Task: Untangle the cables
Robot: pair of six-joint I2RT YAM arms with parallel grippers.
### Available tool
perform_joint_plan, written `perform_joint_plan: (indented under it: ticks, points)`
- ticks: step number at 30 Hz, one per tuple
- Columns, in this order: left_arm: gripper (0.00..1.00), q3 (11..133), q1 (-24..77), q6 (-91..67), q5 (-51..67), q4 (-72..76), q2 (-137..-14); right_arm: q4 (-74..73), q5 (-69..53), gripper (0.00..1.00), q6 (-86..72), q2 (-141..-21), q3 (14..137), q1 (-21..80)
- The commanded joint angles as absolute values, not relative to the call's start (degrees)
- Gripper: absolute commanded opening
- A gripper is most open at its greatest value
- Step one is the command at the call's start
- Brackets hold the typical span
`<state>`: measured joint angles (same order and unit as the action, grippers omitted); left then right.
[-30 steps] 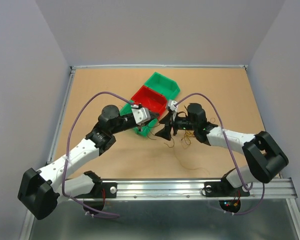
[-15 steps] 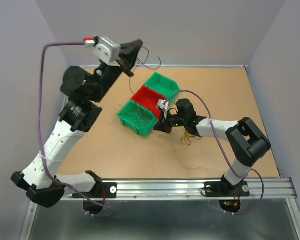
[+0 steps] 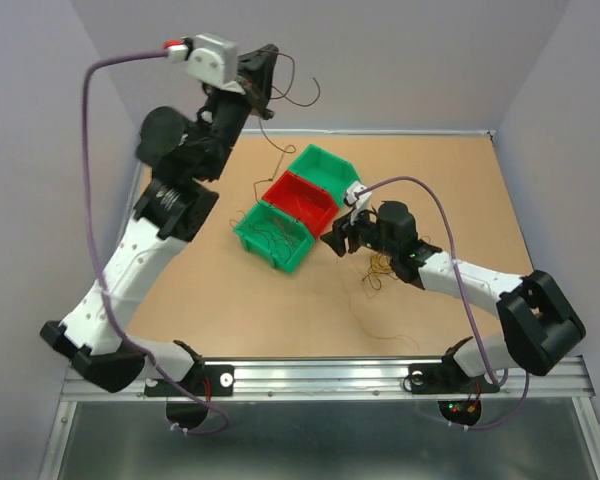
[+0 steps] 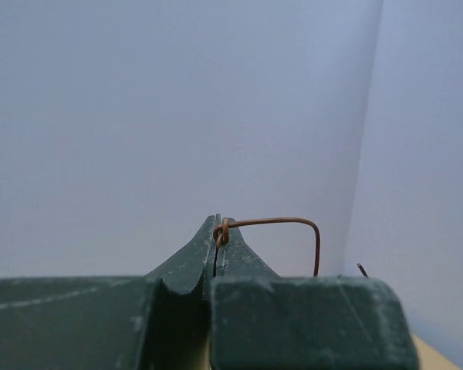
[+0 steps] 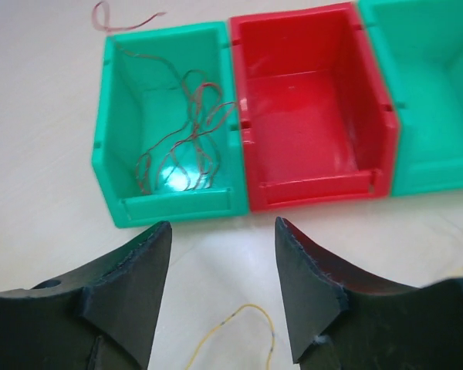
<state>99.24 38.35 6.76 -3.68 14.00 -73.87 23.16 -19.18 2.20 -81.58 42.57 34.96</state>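
Left claw [image 4: 218, 235], clamped shut, pinches one brown wire [image 4: 270, 221] high above the worktop [image 3: 200, 290], the strand trailing down toward the bins. Right claw [image 5: 220, 285] hangs open and empty, low over one yellow wire [image 5: 247, 307]. Three bins stand in a row: near green bin [image 5: 177, 208], holding tangled brown wires [image 5: 177, 139], red bin [image 5: 309, 131] and far green bin [image 5: 440, 100]. Loose strands [image 3: 376, 272] lie beside the right arm [image 3: 460, 275].
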Motion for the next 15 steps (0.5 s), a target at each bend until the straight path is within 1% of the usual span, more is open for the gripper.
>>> perform_joint_plan:
  ticks: [1, 4, 9, 13, 15]
  points:
    - [0.00, 102.03, 36.48, 6.42, -5.98, 14.59, -80.41, 32.06, -4.59, 0.63, -3.07, -75.95, 37.02, 34.72]
    - [0.00, 104.67, 32.36, 3.96, -2.65, 13.71, -85.85, 33.31, 3.14, 0.64, -4.04, -71.90, 34.20, 34.45]
    - [0.00, 106.26, 27.78, 0.97, 3.07, 14.15, -91.22, 35.33, 8.51, 0.66, -5.80, -66.45, 30.68, 34.19]
    - [0.00, 102.75, 26.02, 0.62, 6.59, 16.26, -93.60, 36.47, 12.74, 0.70, -6.94, -62.76, 28.57, 33.93]
    - [0.00, 98.72, 25.14, 0.62, 8.43, 17.49, -94.30, 36.48, 14.58, 0.70, -6.86, -62.23, 27.86, 33.66]
